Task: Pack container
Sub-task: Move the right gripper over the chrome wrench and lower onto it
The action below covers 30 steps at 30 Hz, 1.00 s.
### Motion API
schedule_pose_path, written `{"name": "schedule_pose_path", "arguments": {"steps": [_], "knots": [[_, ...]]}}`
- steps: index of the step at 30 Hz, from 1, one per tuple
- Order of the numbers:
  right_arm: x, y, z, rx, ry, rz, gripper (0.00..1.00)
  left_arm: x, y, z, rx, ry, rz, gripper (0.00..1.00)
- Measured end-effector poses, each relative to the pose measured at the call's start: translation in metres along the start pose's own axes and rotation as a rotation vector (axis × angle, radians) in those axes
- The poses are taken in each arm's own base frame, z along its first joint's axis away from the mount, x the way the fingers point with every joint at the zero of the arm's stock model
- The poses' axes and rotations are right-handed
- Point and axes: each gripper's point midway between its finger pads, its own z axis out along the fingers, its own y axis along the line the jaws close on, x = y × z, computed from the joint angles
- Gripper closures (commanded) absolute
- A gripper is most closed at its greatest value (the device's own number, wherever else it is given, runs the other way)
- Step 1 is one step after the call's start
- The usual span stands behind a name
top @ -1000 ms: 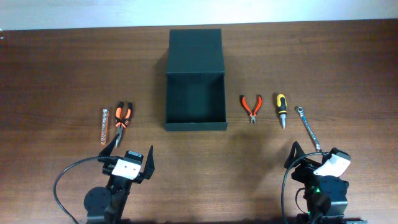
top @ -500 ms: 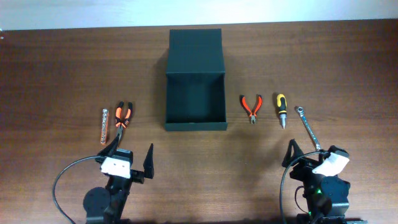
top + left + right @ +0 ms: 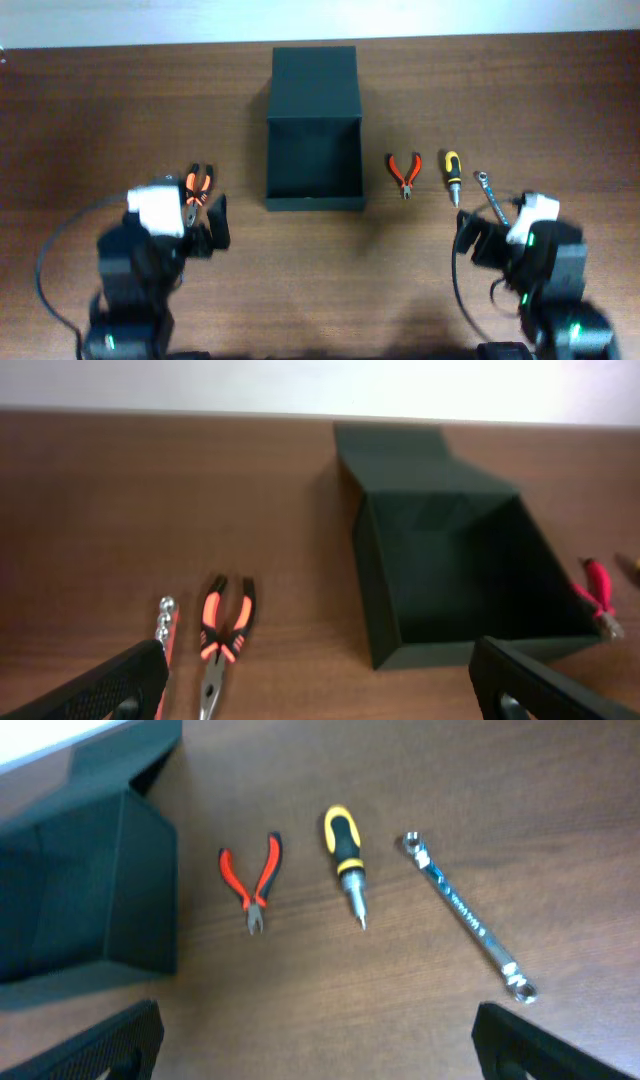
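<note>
— Where are you sitting right now?

— I'm holding both arms low in the overhead frame. The left gripper point(image 3: 318, 665) is hanging empty with its jaws wide apart, and so is the right gripper point(image 3: 318, 1018).

— What are you counting beyond them?

— At the left I'm seeing one orange-handled pliers point(image 3: 222, 635) and one slim silver tool point(image 3: 165, 628) I can't identify. At the right there's one red pliers point(image 3: 252, 880), one screwdriver point(image 3: 345, 855) and one wrench point(image 3: 465, 915). Farther off, upper middle, one container point(image 3: 313, 203) is lying open and looking empty.

— So which step?

— I'm judging it's the first pick. I'm needing to drop over a tool, close on it and carry it to the box.
</note>
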Motion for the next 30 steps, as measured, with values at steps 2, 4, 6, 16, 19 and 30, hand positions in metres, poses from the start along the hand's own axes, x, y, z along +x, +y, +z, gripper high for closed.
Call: {"name": "schedule_pose_path", "arguments": {"steps": [2,4,6,16,19,30], "knots": [[-0.028,0.009,-0.003,0.005,0.025,-0.026,0.01,-0.011,0.002,0.012,-0.005,0.081,0.01,0.01],[-0.053,0.018,-0.007,0.007,0.036,-0.044,0.02,-0.024,0.003,0.024,-0.007,0.143,0.021,0.01],[-0.079,0.026,-0.01,0.007,0.041,-0.054,0.01,-0.038,0.004,0.036,-0.009,0.194,0.03,0.01],[-0.101,0.032,0.008,0.035,0.184,-0.185,0.17,-0.057,0.008,0.069,-0.004,0.252,0.094,0.01],[-0.09,0.025,0.027,0.046,0.269,-0.246,0.27,-0.056,0.008,0.07,-0.003,0.253,0.1,0.01],[-0.058,-0.046,0.097,0.154,0.527,-0.26,0.27,-0.057,0.018,0.069,-0.059,0.255,0.119,0.01]]}}
